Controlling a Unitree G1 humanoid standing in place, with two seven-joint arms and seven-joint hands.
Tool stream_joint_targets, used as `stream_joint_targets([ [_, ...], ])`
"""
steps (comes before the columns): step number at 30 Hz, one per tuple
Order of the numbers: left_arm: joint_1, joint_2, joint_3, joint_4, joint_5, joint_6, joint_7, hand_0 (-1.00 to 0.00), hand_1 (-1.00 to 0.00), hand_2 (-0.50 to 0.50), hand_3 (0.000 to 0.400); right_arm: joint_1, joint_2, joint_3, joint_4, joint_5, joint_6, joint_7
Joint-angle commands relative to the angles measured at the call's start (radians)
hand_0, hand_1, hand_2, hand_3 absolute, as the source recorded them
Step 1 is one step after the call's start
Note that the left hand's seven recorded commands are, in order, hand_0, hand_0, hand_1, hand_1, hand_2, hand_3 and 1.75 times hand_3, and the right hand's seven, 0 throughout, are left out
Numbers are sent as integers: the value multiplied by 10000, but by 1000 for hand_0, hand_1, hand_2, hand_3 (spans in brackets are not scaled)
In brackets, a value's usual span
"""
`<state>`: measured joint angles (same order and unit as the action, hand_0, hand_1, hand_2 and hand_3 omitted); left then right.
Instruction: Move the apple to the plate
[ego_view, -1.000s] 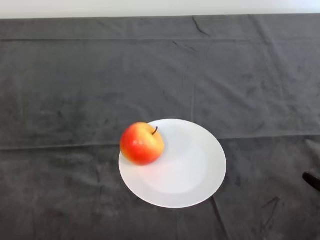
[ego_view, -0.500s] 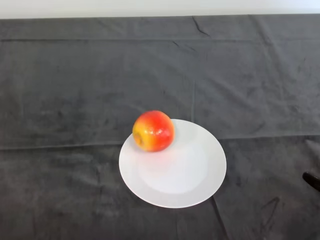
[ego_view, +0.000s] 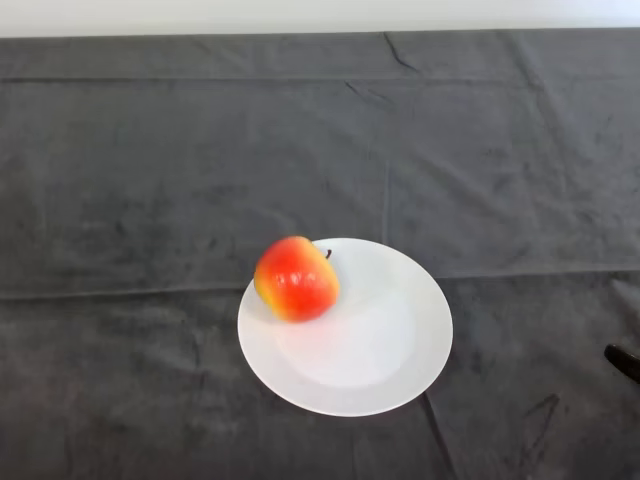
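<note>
Apple: round red-yellow apple (ego_view: 296, 278) sits on upper-left rim of round white plate (ego_view: 372, 370), partly overhanging.
Hand: none visible, state unknown.
Risk: apple's round, near edge; could roll off onto dark-cloth surface (ego_view: 150, 180).

Apple (ego_view: 296, 279) now slightly nearer and leftward on plate (ego_view: 400, 345) rim, stem up-right.

A red-yellow apple (ego_view: 296, 278) rests on the white plate's (ego_view: 390, 370) upper-left rim, stem pointing right.
</note>
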<state>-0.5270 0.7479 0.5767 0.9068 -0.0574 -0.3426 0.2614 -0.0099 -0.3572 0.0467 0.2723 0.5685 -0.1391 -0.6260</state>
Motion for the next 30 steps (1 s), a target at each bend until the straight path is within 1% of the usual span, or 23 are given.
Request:
stream_joint_targets([
  [1, -661, 854, 142, 268, -122, -335, 95, 0, 0, 0, 0, 258, 107, 179, 335, 395, 178, 7],
  [30, -687, 986, -38, 517, -360, -480, 108, 0, 0, 0, 0, 256, 92, 202, 340, 416, 163, -7],
])
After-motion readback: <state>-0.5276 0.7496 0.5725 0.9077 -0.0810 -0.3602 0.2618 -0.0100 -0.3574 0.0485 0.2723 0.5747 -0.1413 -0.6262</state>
